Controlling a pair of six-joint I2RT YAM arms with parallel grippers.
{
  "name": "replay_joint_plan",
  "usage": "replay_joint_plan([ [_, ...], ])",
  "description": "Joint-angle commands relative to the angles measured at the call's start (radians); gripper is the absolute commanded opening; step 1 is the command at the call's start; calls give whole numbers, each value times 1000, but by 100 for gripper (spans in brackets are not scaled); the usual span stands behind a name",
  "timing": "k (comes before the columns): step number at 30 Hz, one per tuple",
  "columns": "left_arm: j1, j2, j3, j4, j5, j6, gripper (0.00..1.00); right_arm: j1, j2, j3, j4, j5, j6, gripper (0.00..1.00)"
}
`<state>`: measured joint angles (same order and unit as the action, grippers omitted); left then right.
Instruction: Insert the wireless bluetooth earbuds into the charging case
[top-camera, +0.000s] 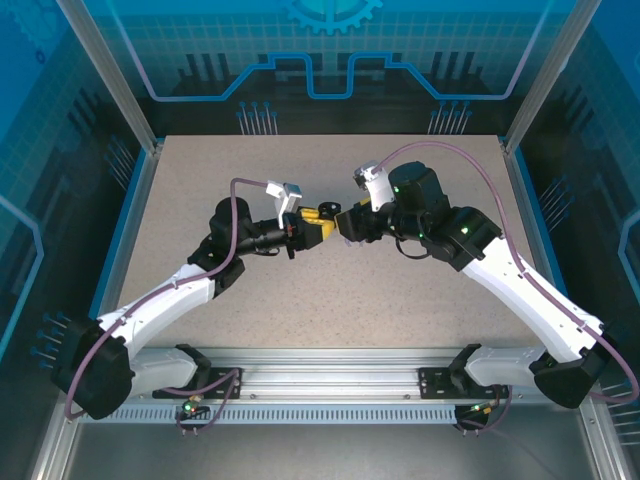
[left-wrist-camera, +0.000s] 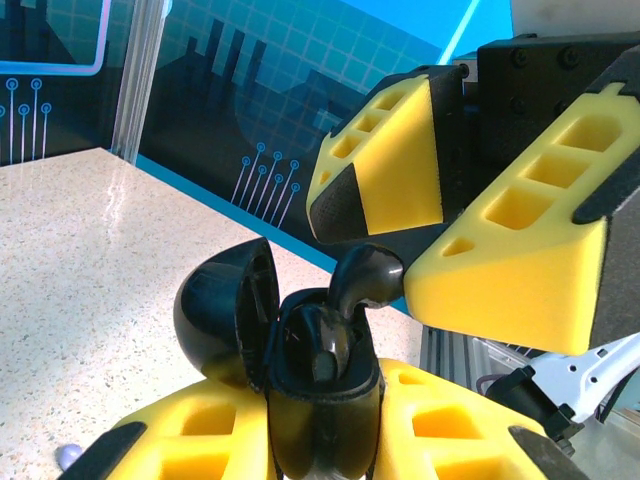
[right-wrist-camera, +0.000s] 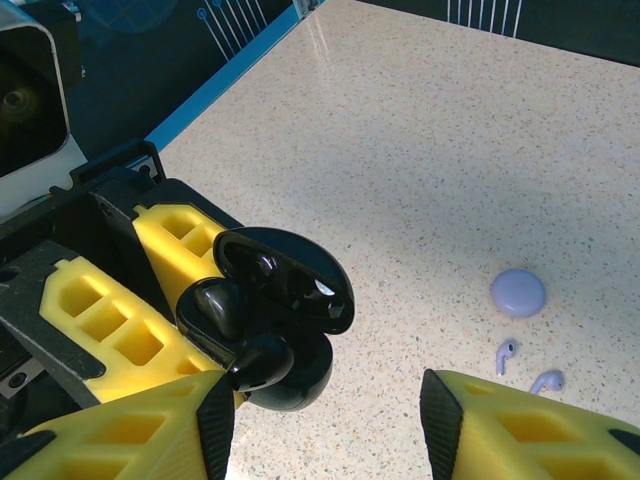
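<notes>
Black earbud (left-wrist-camera: 365, 272) glossy, bulbous, half-seated in open round charging case (left-wrist-camera: 300, 400); left gripper (left-wrist-camera: 320, 435) clenches it, right gripper (right-wrist-camera: 320, 425) released.

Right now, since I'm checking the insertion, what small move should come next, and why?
Probably nudge the right end effector toward the case to press the earbud home: it sticks out of the open case, beside one spread finger, while the left end effector grips the case.
</notes>
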<state>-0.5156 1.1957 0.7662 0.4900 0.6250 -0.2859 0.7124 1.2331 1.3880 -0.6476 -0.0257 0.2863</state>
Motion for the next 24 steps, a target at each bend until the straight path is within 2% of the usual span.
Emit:
replay_joint_plan([
  [1, -10, -32, 34, 12, 18, 25, 12, -16, 1, 30, -29, 21, -13, 55],
  [24, -10, -34, 32, 10, 45, 37, 12, -22, -4, 36, -51, 89, 1, 55],
])
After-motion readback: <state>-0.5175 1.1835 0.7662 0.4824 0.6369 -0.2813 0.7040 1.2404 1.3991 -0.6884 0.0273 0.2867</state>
